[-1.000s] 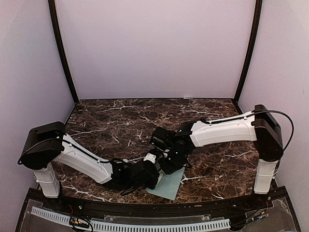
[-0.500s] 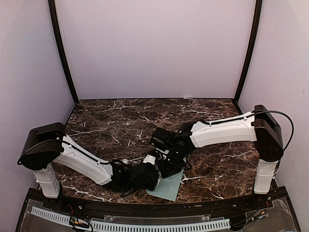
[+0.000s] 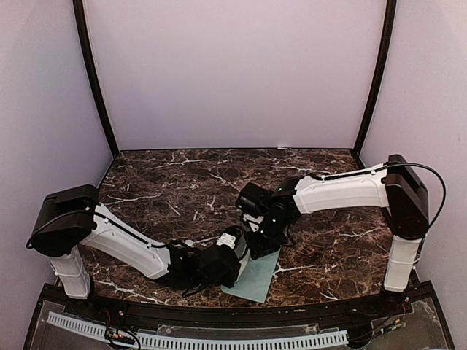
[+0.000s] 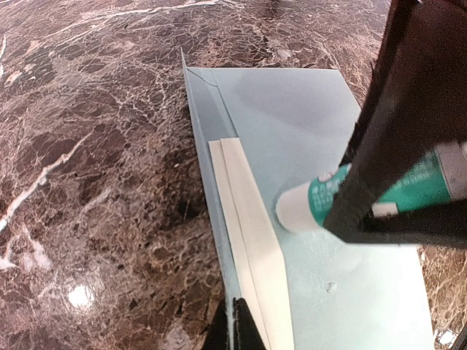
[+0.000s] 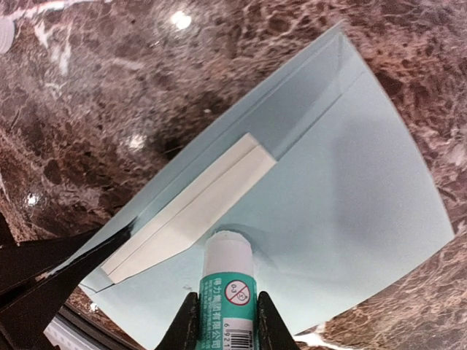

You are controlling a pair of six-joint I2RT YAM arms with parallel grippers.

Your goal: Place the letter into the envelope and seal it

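**Right gripper presses glue stick onto envelope; left gripper pins its edge**

Right gripper [image 5: 228,321] is clamped on a glue stick [image 5: 228,273], one dark finger on each side of the teal-green label. The stick points away from the wrist and its white tip rests on the pale face of the envelope [image 5: 350,182], with a faint shadow ringing the point of contact. From the left wrist, the stick comes in from the right and lies nearly level, with the right gripper's dark fingers crossing over it.

The envelope lies flat on the table [image 3: 182,182], at the middle of the near edge and between the two arms. In the top view its near half shows below the two grippers, which meet over its far part. It lies at an angle to the table edge.

A cream strip of the letter [image 5: 197,204] runs along one long side of the envelope. It lies between a darker teal band at the edge and the paler face. The glue tip sits just beside this strip, on the pale side. How much of the letter is tucked inside cannot be told.

Left gripper [image 4: 233,328] has its fingers drawn together on the envelope's edge, near the end of the cream strip. Only the dark fingertips show in its own view, closed with a thin line of paper between them. From the right wrist they appear as two black wedges at the envelope's lower-left corner.
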